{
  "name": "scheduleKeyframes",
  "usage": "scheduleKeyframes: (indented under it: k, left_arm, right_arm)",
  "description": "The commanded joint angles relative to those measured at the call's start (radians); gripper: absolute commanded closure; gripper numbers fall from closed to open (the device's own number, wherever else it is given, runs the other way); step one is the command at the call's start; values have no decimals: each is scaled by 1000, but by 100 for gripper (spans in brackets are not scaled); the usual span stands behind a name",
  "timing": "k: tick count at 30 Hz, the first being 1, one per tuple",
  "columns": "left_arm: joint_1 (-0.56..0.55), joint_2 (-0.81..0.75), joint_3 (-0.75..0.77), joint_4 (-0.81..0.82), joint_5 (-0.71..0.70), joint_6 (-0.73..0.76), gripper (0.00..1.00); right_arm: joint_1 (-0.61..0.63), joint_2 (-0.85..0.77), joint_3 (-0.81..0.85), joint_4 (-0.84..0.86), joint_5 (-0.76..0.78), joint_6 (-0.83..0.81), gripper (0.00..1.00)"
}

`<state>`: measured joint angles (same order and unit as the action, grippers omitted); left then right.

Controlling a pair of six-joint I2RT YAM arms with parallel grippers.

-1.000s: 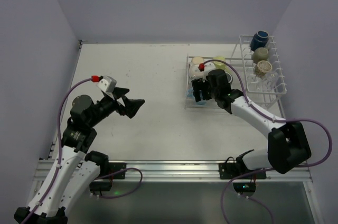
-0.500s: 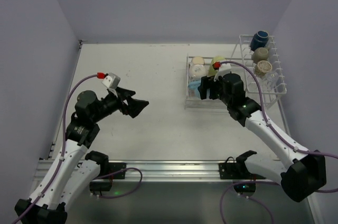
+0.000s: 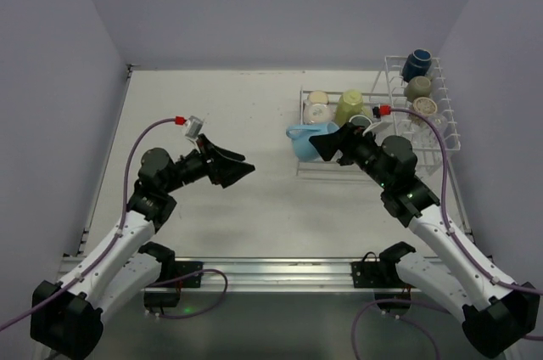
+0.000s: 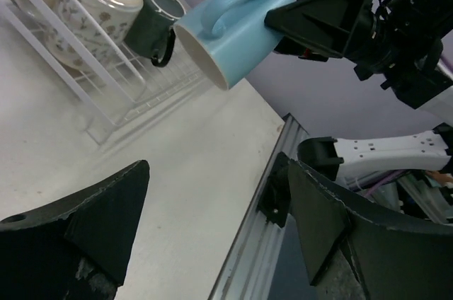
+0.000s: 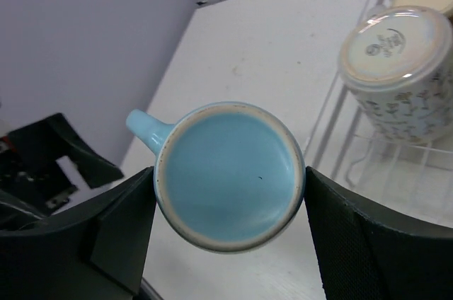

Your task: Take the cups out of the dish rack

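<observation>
Both fingers [image 5: 117,233] of the right gripper [image 3: 327,146] are clamped on the light blue mug [image 5: 230,204], one on each side of its body. It hangs on its side in the air (mouth toward the other arm), just off the left edge of the dish rack [image 4: 106,95], above the table [image 3: 212,105]. Facing it, the left gripper [image 4: 212,243] has its fingers spread wide with nothing between them. In the rack's low section sit a white patterned cup [image 5: 396,66], a pale green cup [image 3: 348,107] and a black cup [image 4: 157,20]. A navy cup [image 3: 417,63] sits in the tall basket.
</observation>
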<state>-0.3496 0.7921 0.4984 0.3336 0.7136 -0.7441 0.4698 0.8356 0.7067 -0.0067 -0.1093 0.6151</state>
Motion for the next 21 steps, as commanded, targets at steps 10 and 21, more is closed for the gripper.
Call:
scheduleKeyframes:
  k: [10, 21]
  left_arm:
    - [-256, 157, 61, 318, -146, -69, 19]
    - [-299, 262, 69, 524, -195, -129, 36]
  right_arm:
    - [50, 13, -72, 500, -219, 403, 73]
    - [119, 82, -125, 614, -213, 485, 74]
